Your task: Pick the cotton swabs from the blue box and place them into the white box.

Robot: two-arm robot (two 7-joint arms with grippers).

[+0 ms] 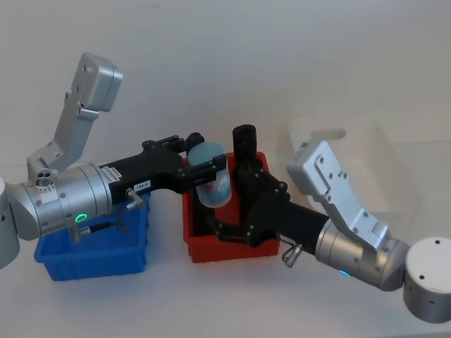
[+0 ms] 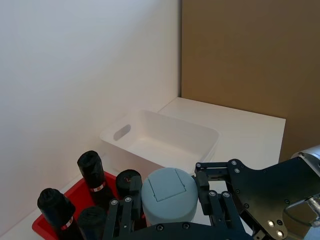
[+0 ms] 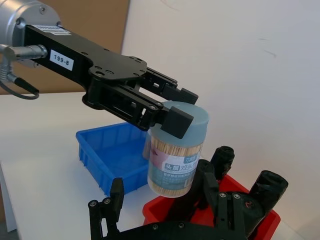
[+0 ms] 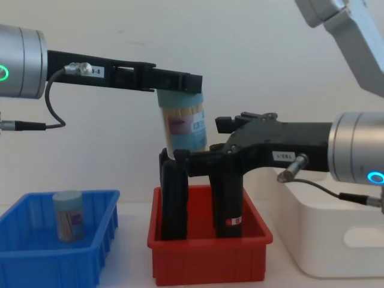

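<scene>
A tub of cotton swabs (image 1: pixel 213 184) with a pale blue lid hangs in the air over the red bin. My left gripper (image 1: pixel 204 158) is shut on its lid, seen from the side as left gripper (image 4: pixel 180 84) on the tub (image 4: pixel 183 129). My right gripper (image 3: pixel 165 200) stands open just below, one finger on either side of the tub's (image 3: pixel 177 160) base, apart from it. A second tub (image 4: pixel 67 215) stands upright in the blue box (image 4: pixel 36 252) at the left. The white box (image 4: pixel 336 240) sits at the right.
The red bin (image 4: pixel 210 258) between the two boxes holds several tall black rolls (image 4: pixel 174 198) with red-white labels, directly under both grippers. The right forearm (image 4: pixel 354 150) reaches across above the white box's near side. A brown board (image 2: pixel 250 60) stands at each side of the table.
</scene>
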